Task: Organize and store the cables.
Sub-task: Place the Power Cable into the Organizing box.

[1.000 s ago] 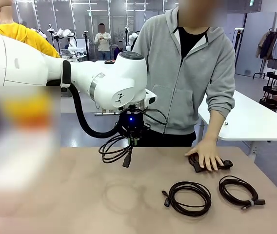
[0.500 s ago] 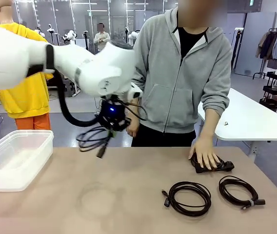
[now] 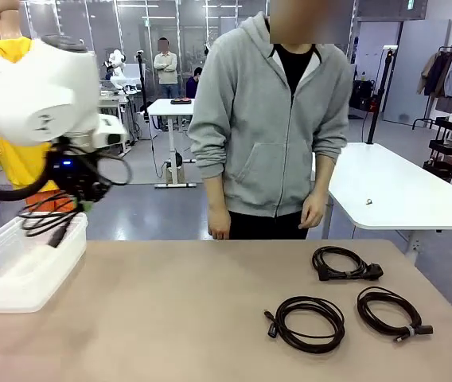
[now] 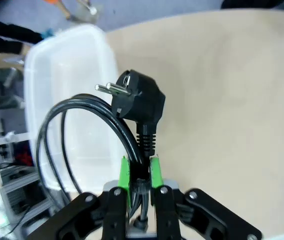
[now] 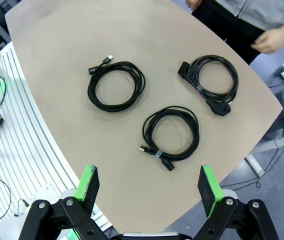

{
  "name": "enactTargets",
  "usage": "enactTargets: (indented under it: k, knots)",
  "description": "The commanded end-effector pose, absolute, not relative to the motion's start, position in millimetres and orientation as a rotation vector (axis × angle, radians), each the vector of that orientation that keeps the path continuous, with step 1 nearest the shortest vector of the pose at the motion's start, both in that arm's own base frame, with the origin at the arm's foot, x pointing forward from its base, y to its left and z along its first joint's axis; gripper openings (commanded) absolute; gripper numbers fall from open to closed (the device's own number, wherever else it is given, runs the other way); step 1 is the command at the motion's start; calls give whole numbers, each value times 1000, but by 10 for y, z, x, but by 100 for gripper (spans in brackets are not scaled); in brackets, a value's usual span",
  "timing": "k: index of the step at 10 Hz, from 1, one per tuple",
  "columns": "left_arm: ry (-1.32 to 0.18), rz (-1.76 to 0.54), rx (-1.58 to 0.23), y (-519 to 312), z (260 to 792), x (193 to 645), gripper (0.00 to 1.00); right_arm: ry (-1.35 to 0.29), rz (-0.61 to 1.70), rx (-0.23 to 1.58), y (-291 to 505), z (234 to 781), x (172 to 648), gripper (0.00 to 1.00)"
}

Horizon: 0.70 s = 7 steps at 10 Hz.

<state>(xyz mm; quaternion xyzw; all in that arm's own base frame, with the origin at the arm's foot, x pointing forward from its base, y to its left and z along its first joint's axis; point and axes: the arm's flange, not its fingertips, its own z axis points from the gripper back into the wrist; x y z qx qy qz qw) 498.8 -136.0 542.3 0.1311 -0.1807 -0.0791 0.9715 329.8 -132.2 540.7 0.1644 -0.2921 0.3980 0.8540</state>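
**Scene, largest element to smallest.** The tan, rounded-edge table (image 3: 178, 318) spans the near field. A person in a grey hooded sweatshirt (image 3: 270, 119) stands at its far side, both arms hanging clear of the work. The white left robot arm (image 3: 27, 95) comes in at far left. Below it, at the table's left edge, stands a translucent rectangular plastic bin (image 3: 27, 296). The part of the bin's floor seen in the left wrist view is bare.

**Task items.** There are four black coiled cables.
- One thick black mains cable with an angled two-pin plug (image 4: 132, 135) hangs in loops over the bin's near-right corner. It is off the table and not yet inside the bin.
- A similar mains-plug coil (image 3: 349, 274) lies at far right.
- A round black coil with small plug ends (image 3: 339, 320) lies nearer, right of centre.
- A black coil bound by a pale tie (image 3: 407, 329) lies just beside the round coil, to its right.

**Hands.** The left hand (image 4: 141, 170) is narrowed onto the first cable, its green pads (image 4: 124, 172) pinching the cord just below the plug's strain relief. The right hand (image 5: 149, 182) is spread wide and holds nothing, poised high above the three table coils.

**Progress.** By this view the task is early. The first cable awaits lowering and release into the bin, and three coils are yet to be collected.
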Motion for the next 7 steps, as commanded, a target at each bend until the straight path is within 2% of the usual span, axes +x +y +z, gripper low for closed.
enactTargets:
  k: [1, 4, 7]
  knots:
    - [-419, -140, 241, -917, 5279, 4979, 19, -611, 821, 359, -1311, 5433, 3304, 100]
    - [-400, -133, 216, -468, 5158, 5121, 19, -611, 821, 359, -1311, 5433, 3304, 100]
    - [-364, -54, 186, -194, 4834, 5502, 19, -611, 821, 359, -1311, 5433, 3304, 100]
